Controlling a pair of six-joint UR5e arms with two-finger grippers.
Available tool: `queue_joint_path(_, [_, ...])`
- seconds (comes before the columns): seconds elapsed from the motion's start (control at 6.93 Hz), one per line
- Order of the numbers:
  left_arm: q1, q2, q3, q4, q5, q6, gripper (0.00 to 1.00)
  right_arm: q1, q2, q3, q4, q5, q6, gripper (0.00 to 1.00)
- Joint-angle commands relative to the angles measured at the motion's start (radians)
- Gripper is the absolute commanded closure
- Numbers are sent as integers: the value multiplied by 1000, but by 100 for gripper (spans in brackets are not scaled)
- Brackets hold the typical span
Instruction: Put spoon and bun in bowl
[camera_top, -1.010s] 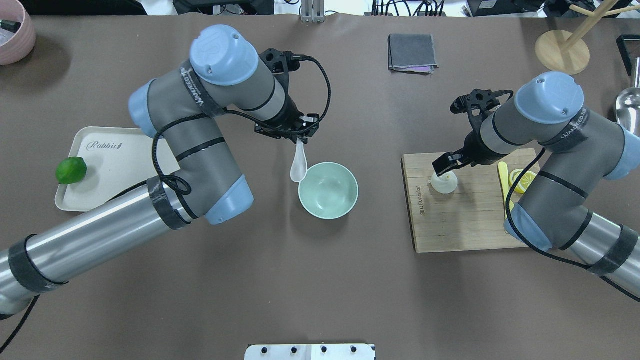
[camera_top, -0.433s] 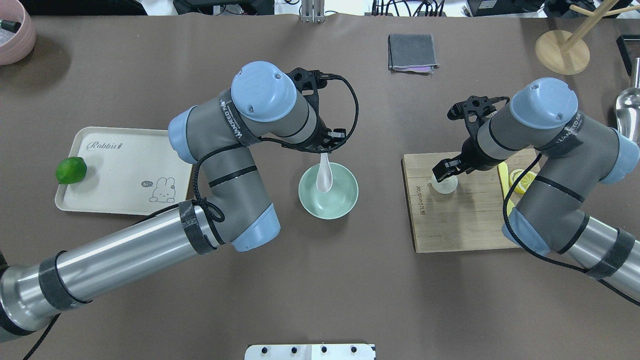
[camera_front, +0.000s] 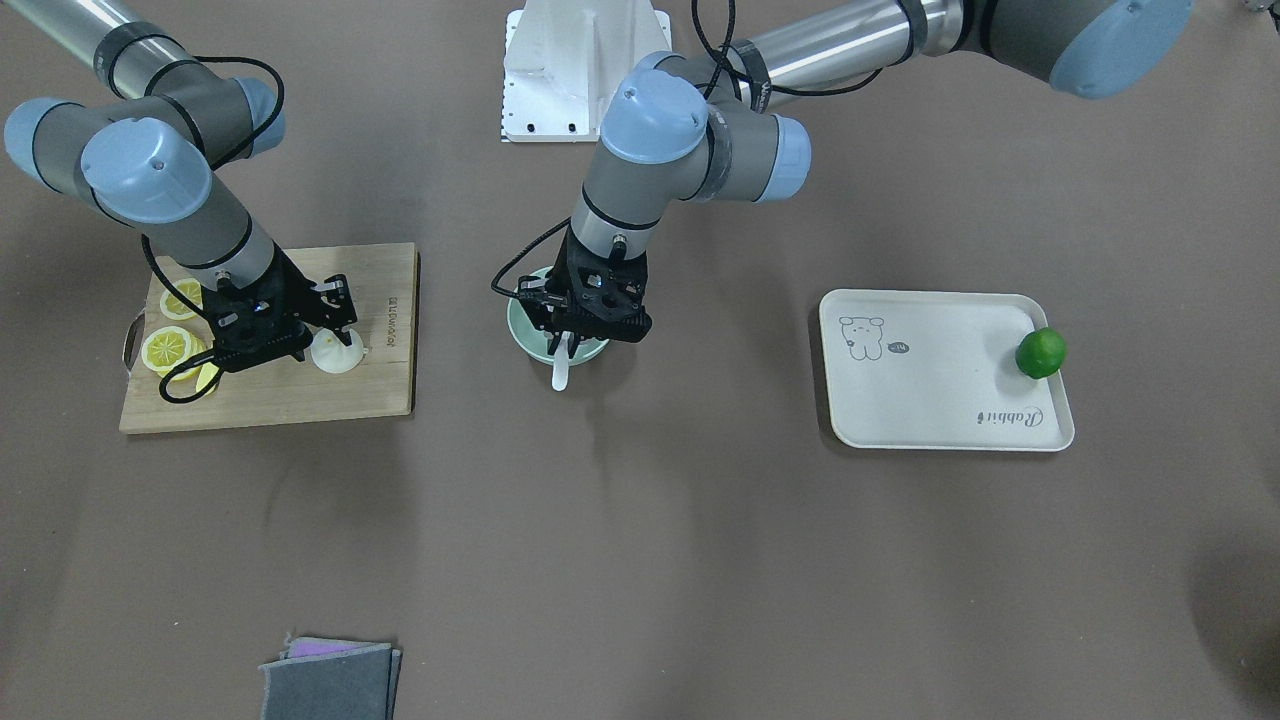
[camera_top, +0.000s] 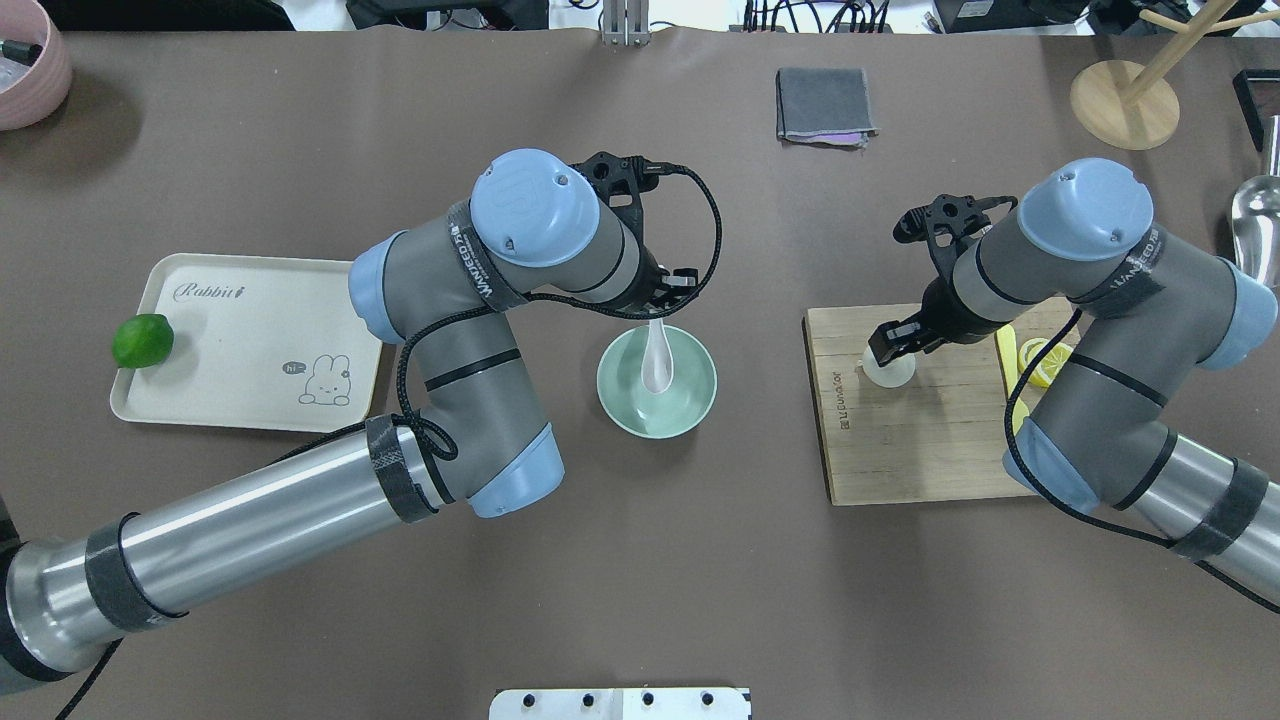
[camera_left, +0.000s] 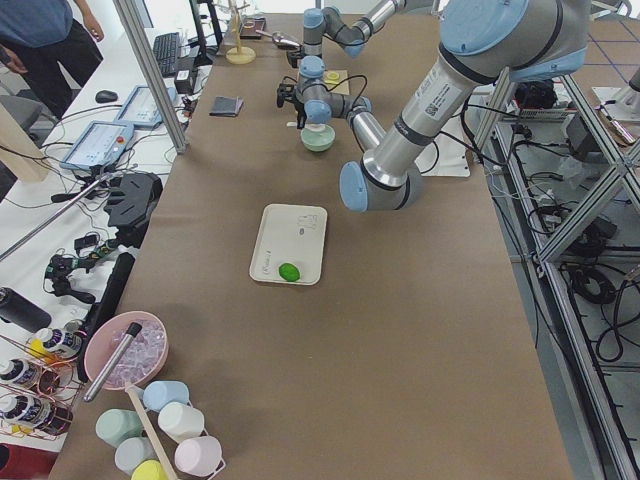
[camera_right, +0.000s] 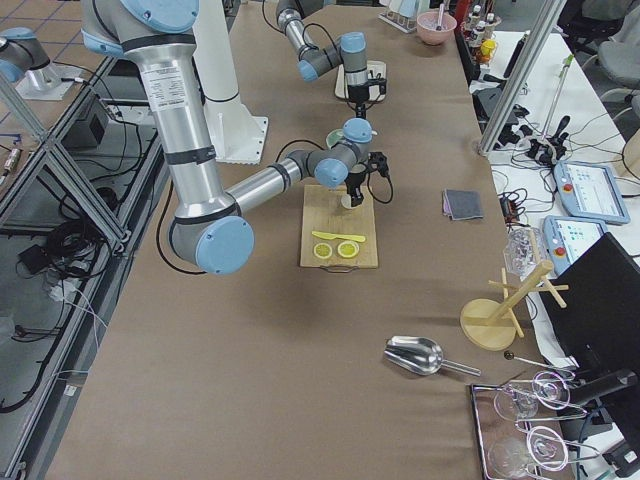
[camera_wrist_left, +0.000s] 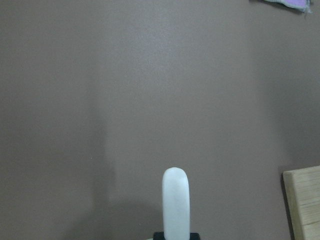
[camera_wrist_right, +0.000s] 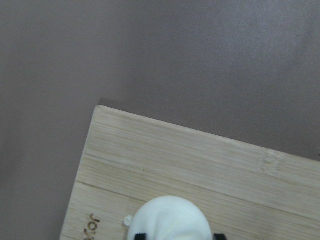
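Note:
My left gripper (camera_top: 655, 316) is shut on the handle of the white spoon (camera_top: 657, 366). It holds the spoon scoop-down inside the mint-green bowl (camera_top: 700, 400) at mid table. The spoon's handle also shows in the left wrist view (camera_wrist_left: 175, 205). The white bun (camera_top: 889, 372) rests on the wooden cutting board (camera_top: 920, 450). My right gripper (camera_top: 890, 345) is down over the bun with its fingers still closing around it. The right wrist view shows the bun (camera_wrist_right: 170, 217) between the fingertips. In the front view the bun (camera_front: 338, 352) sits on the board and the spoon (camera_front: 560, 374) hangs at the bowl (camera_front: 520, 325).
Lemon slices (camera_top: 1045, 362) and a yellow knife (camera_top: 1007, 350) lie on the board behind my right wrist. A cream tray (camera_top: 250, 330) with a lime (camera_top: 142, 340) is at the left. A grey cloth (camera_top: 824, 105), a wooden stand (camera_top: 1125, 100) and a pink bowl (camera_top: 30, 70) stand at the far edge.
My left arm has carried the spoon rightward from beside the bowl's left rim to inside it. My right gripper has lowered onto the bun.

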Motion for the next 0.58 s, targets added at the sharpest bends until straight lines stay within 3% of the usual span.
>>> queue_joint_path(0.0, [-4,12,-15,1,2,-5,2,-1,-1,0,0,25,0,96])
queue_joint_path(0.43, [-72,51,-109,-2,-7,-3,2,40,49,12,-11,101,30,100])
